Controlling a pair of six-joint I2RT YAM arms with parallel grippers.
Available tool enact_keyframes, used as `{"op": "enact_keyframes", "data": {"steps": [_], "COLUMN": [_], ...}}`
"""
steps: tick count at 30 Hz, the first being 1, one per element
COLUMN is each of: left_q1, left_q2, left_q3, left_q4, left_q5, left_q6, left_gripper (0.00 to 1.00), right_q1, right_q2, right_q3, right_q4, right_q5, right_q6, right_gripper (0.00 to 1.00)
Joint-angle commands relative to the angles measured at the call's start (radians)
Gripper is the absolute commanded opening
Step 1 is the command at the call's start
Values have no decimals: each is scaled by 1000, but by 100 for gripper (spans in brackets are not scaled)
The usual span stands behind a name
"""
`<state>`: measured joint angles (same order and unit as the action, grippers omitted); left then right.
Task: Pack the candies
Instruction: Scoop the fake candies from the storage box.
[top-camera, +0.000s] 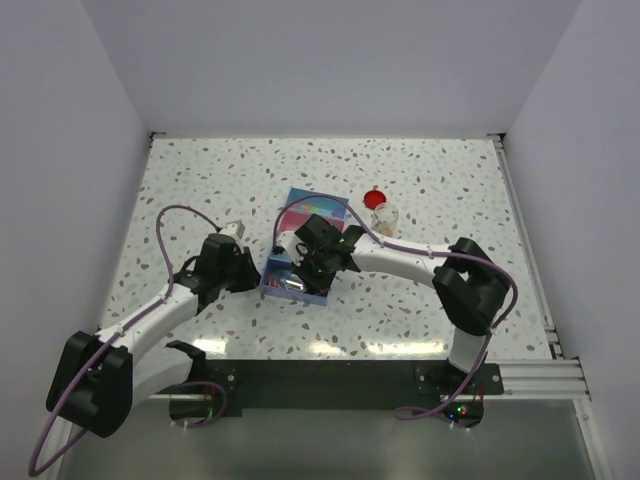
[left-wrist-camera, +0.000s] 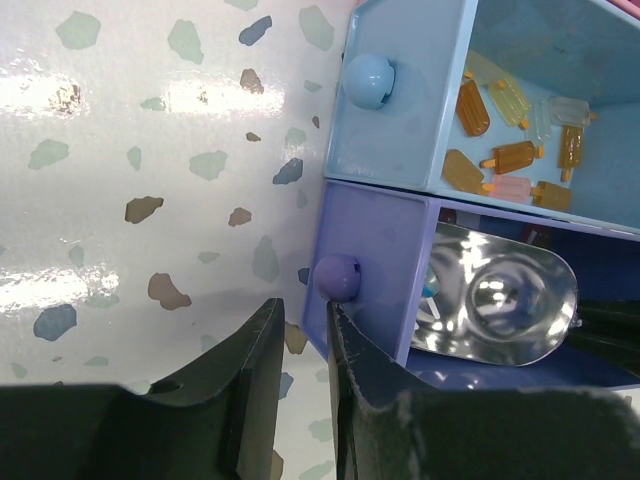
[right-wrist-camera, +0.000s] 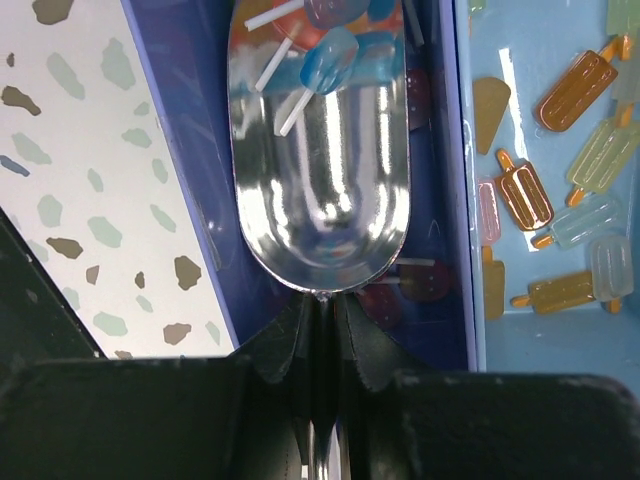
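A small drawer box (top-camera: 310, 215) stands mid-table with a light blue drawer (left-wrist-camera: 400, 130) and a purple drawer (left-wrist-camera: 375, 250) pulled out. Orange, yellow and pink lolly-shaped candies (left-wrist-camera: 510, 155) lie in the light blue drawer, also in the right wrist view (right-wrist-camera: 560, 200). My right gripper (right-wrist-camera: 322, 310) is shut on the handle of a metal scoop (right-wrist-camera: 320, 180), which lies in the purple drawer (right-wrist-camera: 180, 170) with blue and red candies (right-wrist-camera: 340, 50) at its front end. My left gripper (left-wrist-camera: 305, 325) is narrowly open and empty, just below the purple knob (left-wrist-camera: 337, 277). One finger (left-wrist-camera: 350, 360) touches the drawer front.
A round red lid (top-camera: 374, 198) and a small clear jar (top-camera: 386, 215) lie behind the right arm. White walls close the table (top-camera: 200, 180) on the left, back and right. The two arms meet at the drawer box.
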<state>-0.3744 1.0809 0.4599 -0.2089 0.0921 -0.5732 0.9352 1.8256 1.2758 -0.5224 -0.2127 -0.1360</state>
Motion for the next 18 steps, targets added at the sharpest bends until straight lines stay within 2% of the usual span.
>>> {"op": "enact_keyframes", "data": {"steps": [1, 13, 18], "left_q1": [-31, -27, -24], "left_q2": [-1, -41, -44], "left_q3": [26, 45, 51], "left_q4": [19, -30, -61], "left_q5": [77, -45, -86], "left_q6": [-30, -33, -28], "left_gripper": [29, 25, 25], "right_q1": [-1, -47, -50], "right_q2": [-37, -138, -132], "right_q3": [-32, -87, -49], "right_q4": [315, 315, 256], "right_q5": [-115, -166, -156], "right_q6": [39, 24, 3], "right_gripper": [0, 0, 0]}}
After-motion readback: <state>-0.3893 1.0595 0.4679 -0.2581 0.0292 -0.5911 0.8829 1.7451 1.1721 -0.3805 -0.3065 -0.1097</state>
